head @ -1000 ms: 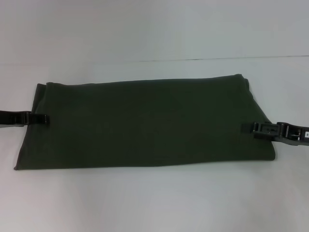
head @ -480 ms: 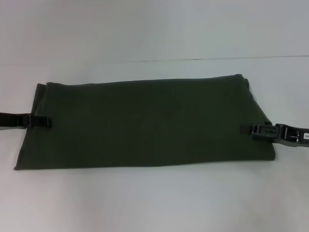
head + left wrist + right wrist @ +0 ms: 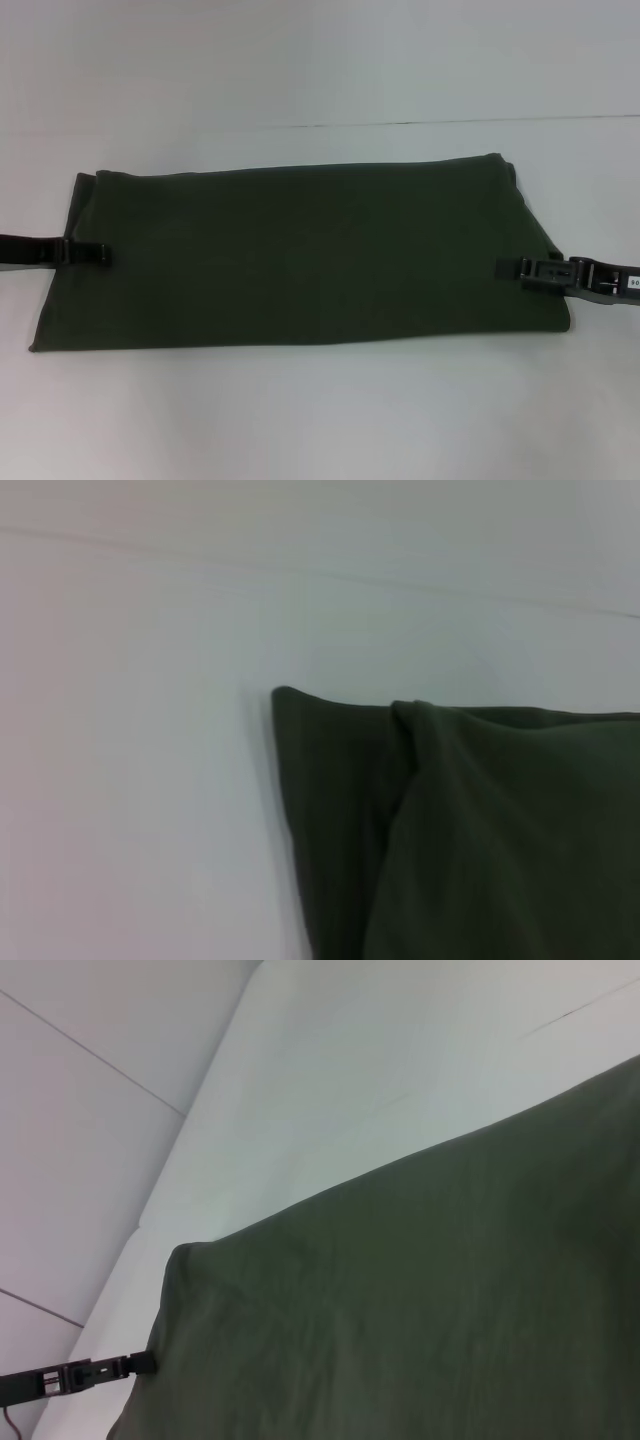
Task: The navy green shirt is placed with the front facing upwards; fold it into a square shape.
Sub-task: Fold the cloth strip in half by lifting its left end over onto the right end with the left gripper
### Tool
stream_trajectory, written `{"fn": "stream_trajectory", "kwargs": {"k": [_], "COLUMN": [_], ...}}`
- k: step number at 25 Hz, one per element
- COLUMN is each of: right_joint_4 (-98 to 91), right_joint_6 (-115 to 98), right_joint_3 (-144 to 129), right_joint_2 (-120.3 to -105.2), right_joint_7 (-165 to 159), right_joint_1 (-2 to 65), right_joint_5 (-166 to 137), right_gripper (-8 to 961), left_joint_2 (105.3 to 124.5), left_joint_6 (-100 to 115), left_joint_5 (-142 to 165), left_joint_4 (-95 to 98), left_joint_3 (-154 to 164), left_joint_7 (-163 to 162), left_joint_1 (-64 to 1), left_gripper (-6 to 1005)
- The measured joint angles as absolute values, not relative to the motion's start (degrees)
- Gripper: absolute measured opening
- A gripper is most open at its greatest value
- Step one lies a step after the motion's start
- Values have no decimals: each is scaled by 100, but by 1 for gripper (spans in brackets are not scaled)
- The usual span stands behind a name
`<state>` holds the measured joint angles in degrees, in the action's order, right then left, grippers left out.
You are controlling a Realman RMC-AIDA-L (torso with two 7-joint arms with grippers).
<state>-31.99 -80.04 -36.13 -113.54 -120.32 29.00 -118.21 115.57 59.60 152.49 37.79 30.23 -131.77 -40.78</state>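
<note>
The navy green shirt (image 3: 300, 255) lies on the white table as a long, wide folded rectangle, plain green side up, with no lettering showing. My left gripper (image 3: 105, 254) reaches in low from the left and overlaps the shirt's left edge about halfway down. My right gripper (image 3: 500, 268) comes in low from the right and overlaps the right edge. The left wrist view shows a folded corner of the shirt (image 3: 480, 830) with a layered hem. In the right wrist view the shirt (image 3: 420, 1300) fills the lower right of the frame, with the left gripper (image 3: 140, 1363) at its far edge.
The white table (image 3: 300, 420) surrounds the shirt on all sides, and a thin seam line (image 3: 450, 123) runs across it behind the shirt. Both arms reach in over the table at the frame edges.
Both grippers have slid a little inward over the shirt's side edges, the left one rightward and the right one leftward. The shirt has not shifted.
</note>
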Motion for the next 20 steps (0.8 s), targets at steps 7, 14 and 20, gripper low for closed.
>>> {"fn": "stream_trajectory", "kwargs": {"k": [7,14,20], "right_joint_4": [-3199,-3199,-3199], "right_joint_6": [-8026,-8031,-8034], "right_joint_3": [-3616,-3621,-3621], "right_joint_2": [-11354,-11354,-11354], "right_joint_7": [-12032,-12039,-12040], "right_joint_1": [2900,2900,2900], "right_joint_5": [-11821,-11821,-11821], "right_gripper": [856,856,856], "left_joint_2": [11557,11541,11530], "left_joint_6": [6056,6179,6228], "left_joint_5": [15248,15242,15288], "left_joint_4": [3703,3699,3691], "left_joint_3": [3091,3098,3267], "left_joint_7": [-13191,-13250,-13347], "left_joint_1": [-4134,-4180,-4215], "left_gripper": [816,804,793]}}
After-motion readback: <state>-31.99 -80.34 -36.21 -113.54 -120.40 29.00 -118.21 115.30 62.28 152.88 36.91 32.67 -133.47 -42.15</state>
